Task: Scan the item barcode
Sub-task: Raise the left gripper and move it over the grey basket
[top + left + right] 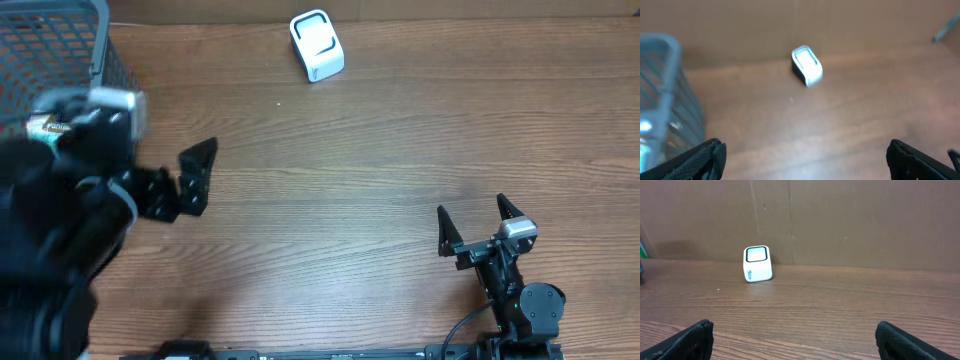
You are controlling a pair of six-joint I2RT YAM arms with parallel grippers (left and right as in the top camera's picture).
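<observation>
While left gripper (203, 178) and right gripper (470, 207) both gape wide, holding nothing, item to scan not discernible. Probably inside grey wire-mesh basket (100, 50), far left of small white rounded plastic scanner (317, 45); contents blurred. Item weight, stiffness, grasp spot: cannot tell. Scanner looks rigid, light, with dark-rimmed window. Both grippers well apart from scanner.

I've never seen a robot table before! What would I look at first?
The little white scanner stands out, alone at the far edge of the brown table. Then come the two black arms. The left gripper looks big and blurry beside a grey basket in the far left corner, and the right gripper sits near the front, both open and empty.
</observation>
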